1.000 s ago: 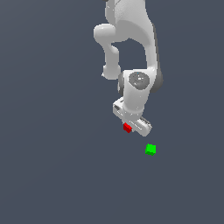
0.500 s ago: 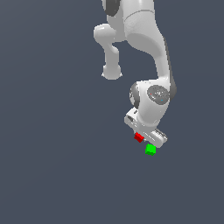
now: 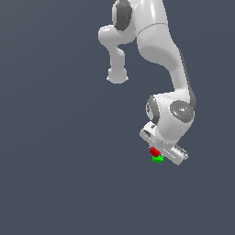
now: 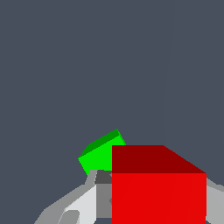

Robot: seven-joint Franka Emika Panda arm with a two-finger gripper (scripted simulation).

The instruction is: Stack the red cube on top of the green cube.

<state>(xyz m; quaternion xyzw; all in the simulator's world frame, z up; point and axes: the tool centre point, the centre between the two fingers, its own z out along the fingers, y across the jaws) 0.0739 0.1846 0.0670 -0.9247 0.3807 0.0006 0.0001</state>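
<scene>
Exterior view shows my gripper (image 3: 156,153), clenched on the red cube (image 3: 154,151), has swung across from well short of the green cube (image 3: 158,159) to just above it, so I judge release is close.

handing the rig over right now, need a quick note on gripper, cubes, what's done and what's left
Gripper: shut on the small bright red cube, which sits between its fingers in the wrist view.
Small bright green cube: on the grey floor, just below the red cube in the exterior view; the wrist view shows it partly hidden behind the red one, turned at an angle to it.
Done: red cube picked up and brought to the green cube.
Left: check alignment over the green cube, lower, release, retreat. Whether the two cubes touch yet cannot be told.
</scene>
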